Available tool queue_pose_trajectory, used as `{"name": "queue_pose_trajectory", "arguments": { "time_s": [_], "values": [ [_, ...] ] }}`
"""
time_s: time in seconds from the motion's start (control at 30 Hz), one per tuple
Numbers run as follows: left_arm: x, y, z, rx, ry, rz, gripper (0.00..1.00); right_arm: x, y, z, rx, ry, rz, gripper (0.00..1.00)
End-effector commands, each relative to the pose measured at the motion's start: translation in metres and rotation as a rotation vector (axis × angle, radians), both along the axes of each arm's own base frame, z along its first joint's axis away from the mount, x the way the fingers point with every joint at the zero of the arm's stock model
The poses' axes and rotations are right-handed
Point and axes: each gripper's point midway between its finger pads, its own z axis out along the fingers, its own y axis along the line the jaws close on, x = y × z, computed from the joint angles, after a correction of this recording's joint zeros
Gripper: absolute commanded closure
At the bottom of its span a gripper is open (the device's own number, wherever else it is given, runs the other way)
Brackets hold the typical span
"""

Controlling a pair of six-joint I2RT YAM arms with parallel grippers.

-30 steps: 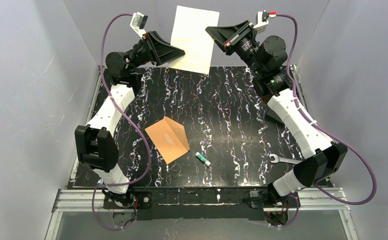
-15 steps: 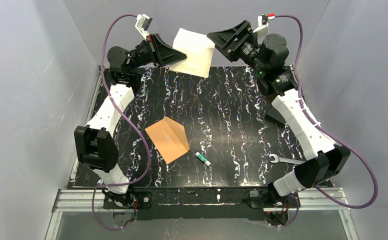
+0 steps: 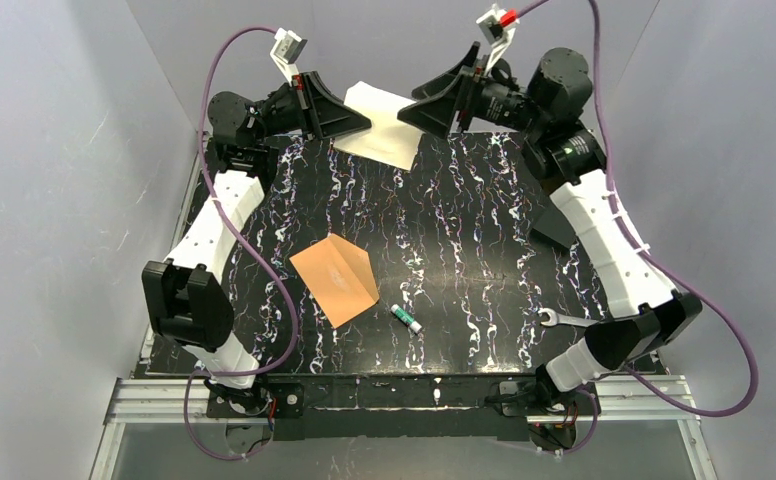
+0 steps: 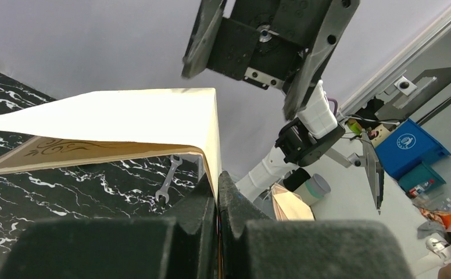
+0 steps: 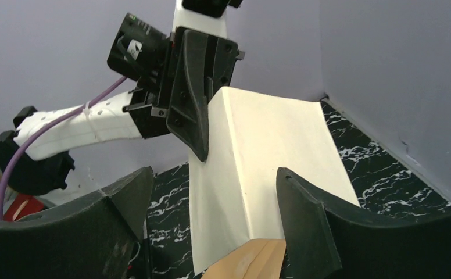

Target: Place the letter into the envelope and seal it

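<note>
Black marbled table (image 3: 484,260), grey walls | pale cream ornate-bordered paper letter (image 3: 389,140) in the air at far edge, bent over | left gripper (image 4: 217,183) clenched on its edge | right gripper (image 5: 214,174) spread wide, facing it | orange-brown kraft envelope (image 3: 336,278) flat, near-left | risk: the thin pinch may slip, or the sheet may crease | both arms stretched far, wrists turned inward

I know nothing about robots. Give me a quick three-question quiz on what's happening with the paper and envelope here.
1. True or false: the envelope lies on the table, touched by neither arm.
2. Which is clamped shut on the letter? A the left end effector, B the right end effector, C both.
3. Fill in: the metal tool at the table's near right is a ___.
Key: 1 true; 2 A; 3 wrench.
</note>
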Motion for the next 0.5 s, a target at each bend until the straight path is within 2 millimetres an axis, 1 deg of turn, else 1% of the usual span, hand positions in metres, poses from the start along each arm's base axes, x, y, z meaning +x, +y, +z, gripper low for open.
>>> {"name": "queue_pose_trajectory", "arguments": {
  "time_s": [0.0,0.13,0.2,0.23,0.33,0.4,0.47],
  "values": [
    [-0.030,0.006,0.026,0.001,-0.123,-0.023,1.00,-0.011,0.015,-0.010,-0.040,-0.060,0.133,0.18],
    [-0.029,0.006,0.030,-0.007,-0.127,-0.015,1.00,-0.014,0.018,-0.011,-0.028,0.003,0.166,0.41],
    [-0.027,0.005,0.032,-0.015,-0.128,-0.006,1.00,-0.017,0.018,-0.016,-0.025,0.036,0.185,0.48],
    [-0.026,0.005,0.033,-0.020,-0.129,-0.001,1.00,-0.018,0.019,-0.018,-0.018,0.040,0.189,0.51],
    [-0.023,0.006,0.034,-0.030,-0.130,0.015,1.00,-0.023,0.015,-0.015,0.011,0.042,0.180,0.59],
    [-0.021,0.005,0.033,-0.033,-0.129,0.021,1.00,-0.026,0.013,-0.012,0.031,0.049,0.178,0.60],
    [-0.020,0.006,0.032,-0.035,-0.127,0.029,1.00,-0.027,0.010,-0.009,0.051,0.056,0.170,0.64]
  ]
}}
